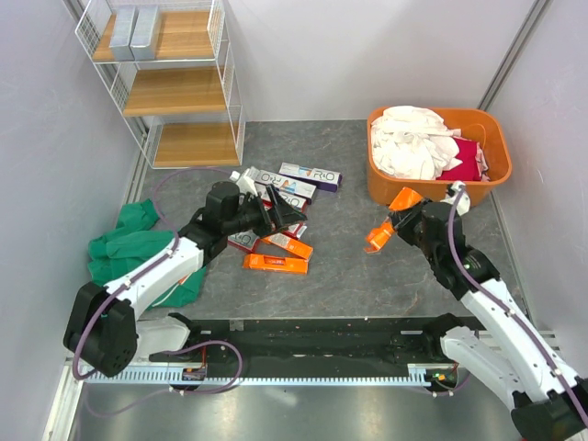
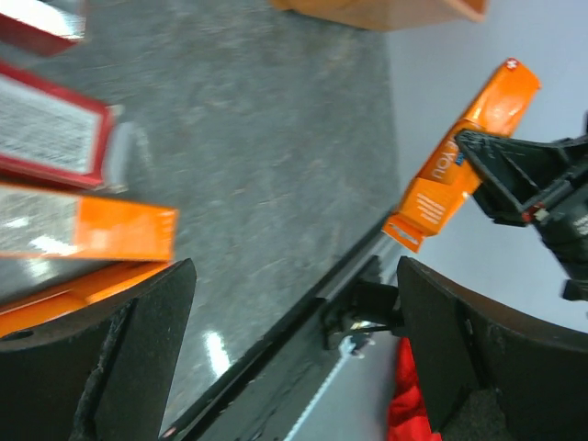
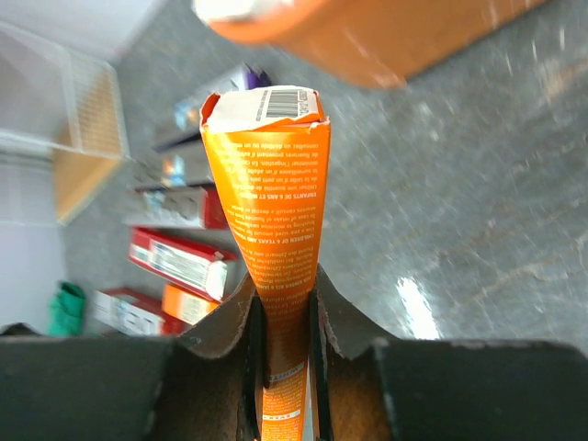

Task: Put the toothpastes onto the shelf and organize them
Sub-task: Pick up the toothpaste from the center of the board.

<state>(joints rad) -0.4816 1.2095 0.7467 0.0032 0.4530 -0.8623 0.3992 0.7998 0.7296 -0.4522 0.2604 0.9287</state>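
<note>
My right gripper (image 1: 397, 223) is shut on a bright orange toothpaste carton (image 1: 390, 219) and holds it above the grey floor, right of the pile. In the right wrist view the carton (image 3: 272, 202) stands clamped between my fingers (image 3: 283, 308). My left gripper (image 1: 290, 219) is open and empty, well above the pile of toothpastes (image 1: 280, 197), which has orange, red and white/purple cartons. Its wrist view shows wide-open jaws (image 2: 294, 276), an orange carton (image 2: 92, 230) at the left and the held carton (image 2: 459, 156) across. Two silver-grey cartons (image 1: 134, 32) lie on the top board of the white wire shelf (image 1: 175, 92).
An orange tub (image 1: 478, 124) of laundry stands at the back right, just behind my right gripper. A green cloth (image 1: 129, 243) lies by the left arm. The shelf's middle and bottom boards carry nothing. A black rail (image 1: 312, 344) runs along the near edge.
</note>
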